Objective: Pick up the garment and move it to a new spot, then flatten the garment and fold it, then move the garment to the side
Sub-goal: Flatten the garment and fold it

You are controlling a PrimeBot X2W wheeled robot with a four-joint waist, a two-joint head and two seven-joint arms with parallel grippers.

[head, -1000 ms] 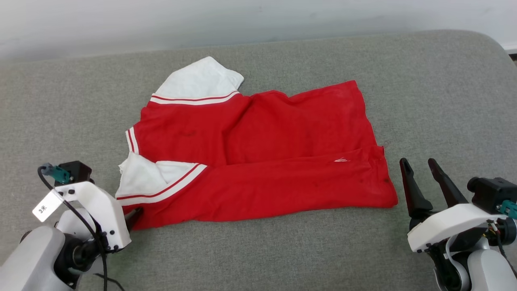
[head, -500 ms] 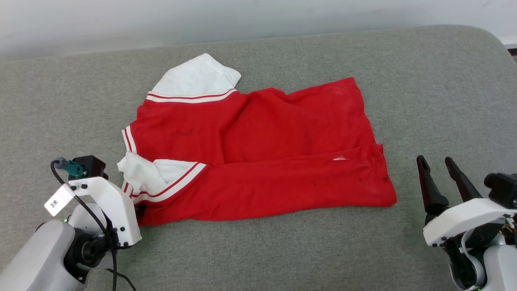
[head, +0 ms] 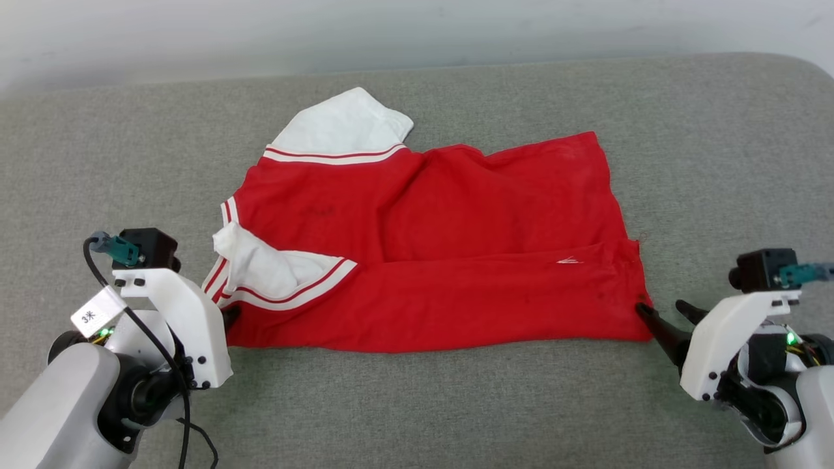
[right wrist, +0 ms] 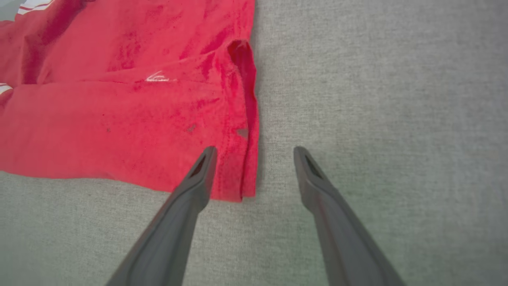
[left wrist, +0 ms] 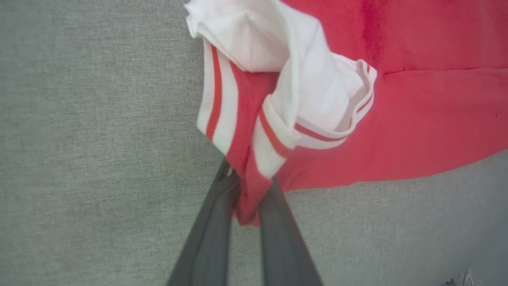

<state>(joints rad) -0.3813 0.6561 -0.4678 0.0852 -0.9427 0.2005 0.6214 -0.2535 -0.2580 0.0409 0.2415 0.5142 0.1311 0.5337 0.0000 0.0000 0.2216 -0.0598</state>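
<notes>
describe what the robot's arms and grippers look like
Both arms are pale grey and rounded, ending in white angular brackets. The left gripper and right gripper have long, dark, tapering jaws. Each wrist carries a black camera block with a teal plug; the left adds a black cable and white tag.

You can read one label: white tag (head: pixel 91 317) on the left arm (head: pixel 65 404) says "3米". Garment (head: pixel 456 215) logo (head: pixel 569 260) unreadable.

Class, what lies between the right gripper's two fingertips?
The right wrist view shows the garment's corner and bare grey cushion there; the right gripper is open.
</notes>
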